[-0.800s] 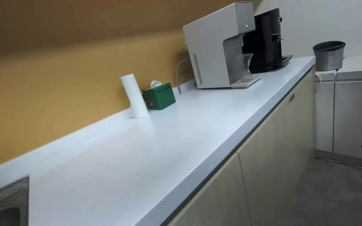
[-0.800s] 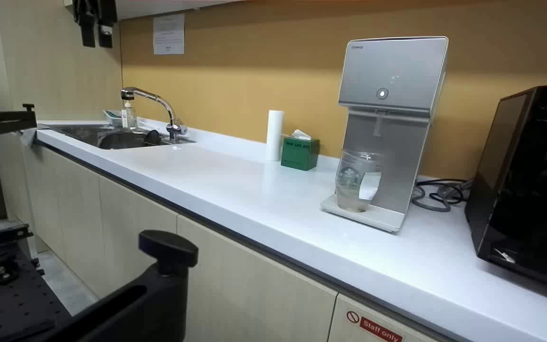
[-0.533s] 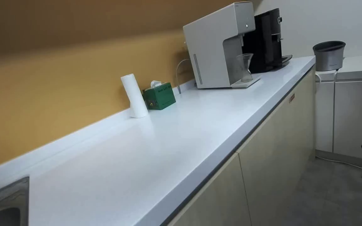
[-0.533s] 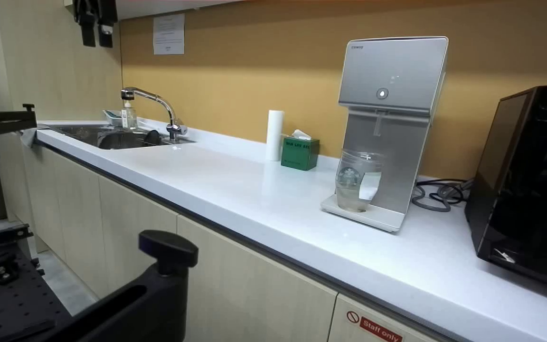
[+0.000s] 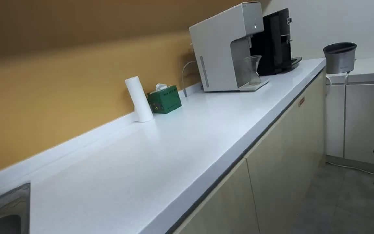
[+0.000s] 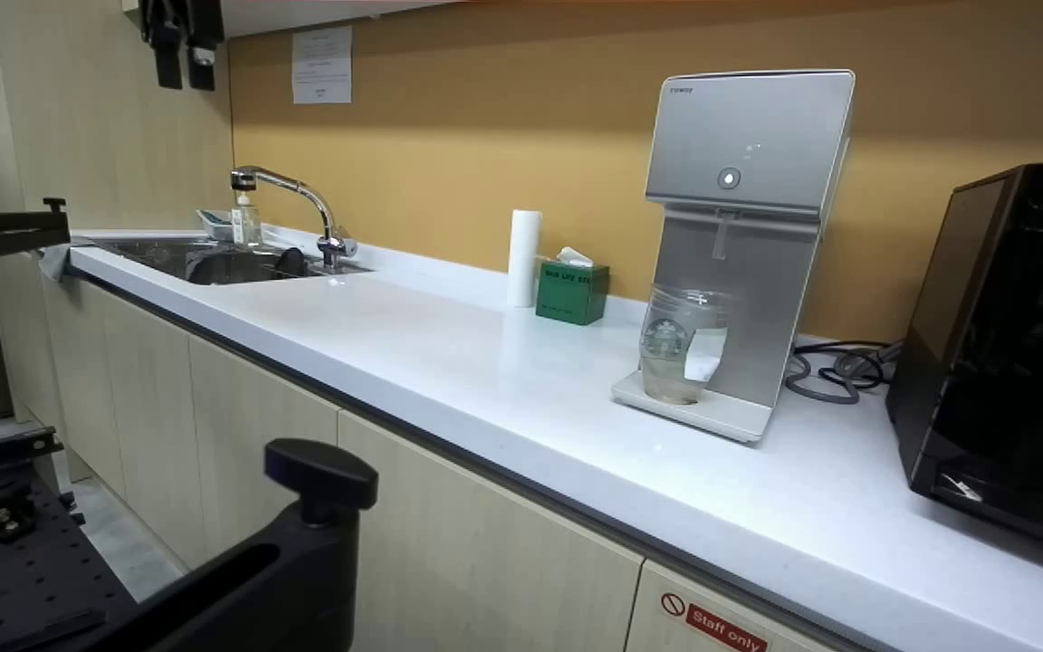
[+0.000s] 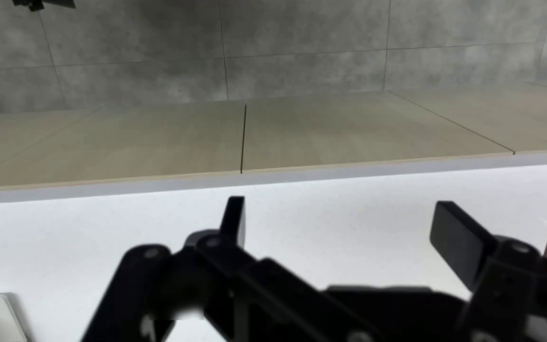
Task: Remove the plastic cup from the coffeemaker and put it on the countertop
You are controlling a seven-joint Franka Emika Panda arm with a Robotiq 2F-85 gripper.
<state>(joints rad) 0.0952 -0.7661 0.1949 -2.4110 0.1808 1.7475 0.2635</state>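
Clear plastic cup [image 6: 664,376], round logo [image 6: 665,337] on the side: placed upright on the base plate [image 6: 739,418] of a silver-fronted water dispenser [image 6: 743,136]; shown so in both exterior views.

Robotiq gripper [image 7: 340,216]: seen in the wrist view over the white countertop [image 7: 88,228]; fingers [image 7: 461,242] spread wide apart, with the white surface framed between them and nothing held.

Countertop: carried above pale wood-grain cabinet fronts [image 6: 259,398], one of which is marked with a red "Staff only" label [image 6: 725,628]; the water dispenser is stood upon it.

White paper towel roll [image 6: 523,258]: stood on end toward the back of the countertop, just beside a green tissue box [image 6: 571,297], from which a tissue [image 6: 575,257] is partly drawn.

Black coffee machine [image 5: 271,48]: set near the water dispenser, on the side away from the tissue box.

Stainless steel sink [image 5: 18,201]: let into the opposite end of the countertop, a chrome faucet [image 6: 338,246] fitted beside it.
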